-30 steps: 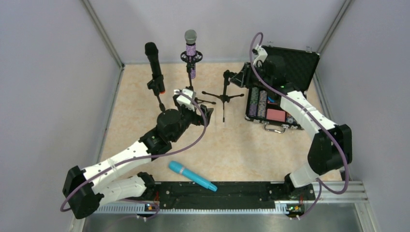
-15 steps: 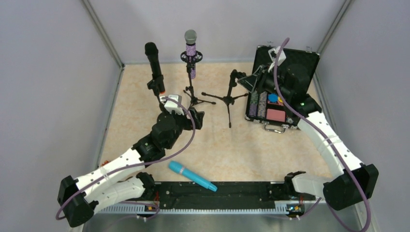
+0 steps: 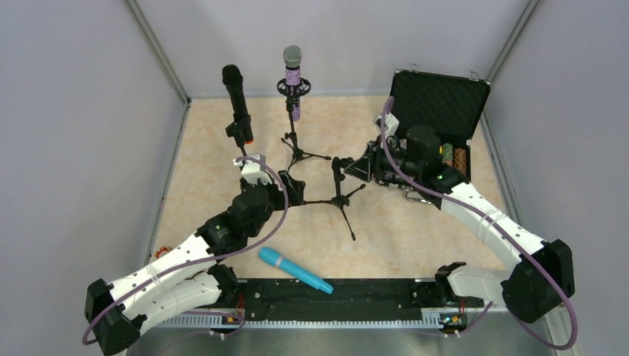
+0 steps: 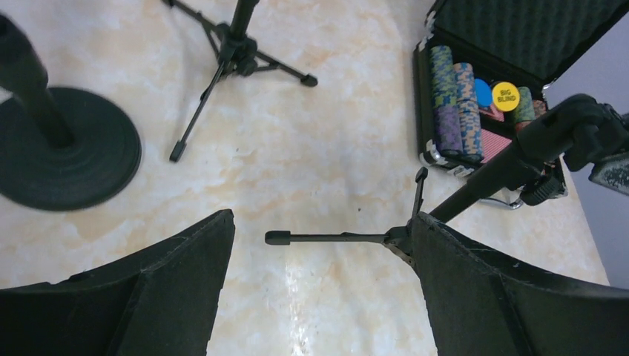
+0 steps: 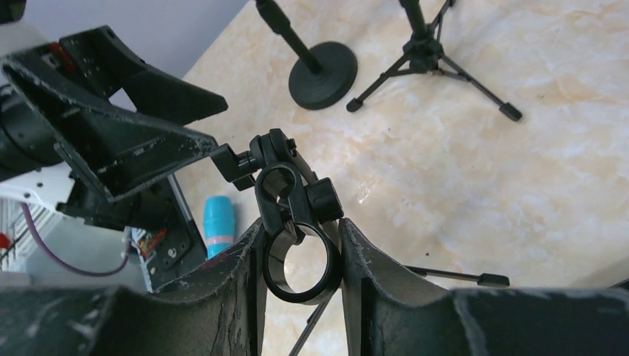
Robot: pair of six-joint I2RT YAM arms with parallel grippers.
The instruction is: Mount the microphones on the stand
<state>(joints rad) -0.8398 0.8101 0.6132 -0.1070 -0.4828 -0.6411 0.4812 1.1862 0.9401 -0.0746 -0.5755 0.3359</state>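
The right gripper (image 5: pixel 300 231) is clenched on the ring clip (image 5: pixel 285 204) at the top of the empty stand (image 3: pixel 339 196), whose pole leans toward it. Its arm reaches in low from the stand's right, forearm stretched out and elbow back at the near right. The left gripper (image 4: pixel 323 226) gapes wide, holding nothing, just left of the stand's legs, on an arm angled in from the near left. The cyan microphone (image 3: pixel 295 270) lies flat on the table (image 3: pixel 393 237), nearer than the stand. Beyond the stand, the black microphone (image 3: pixel 237 96) and purple microphone (image 3: pixel 293 78) are mounted upright. An open case (image 3: pixel 445 93) sits beyond it to the right.
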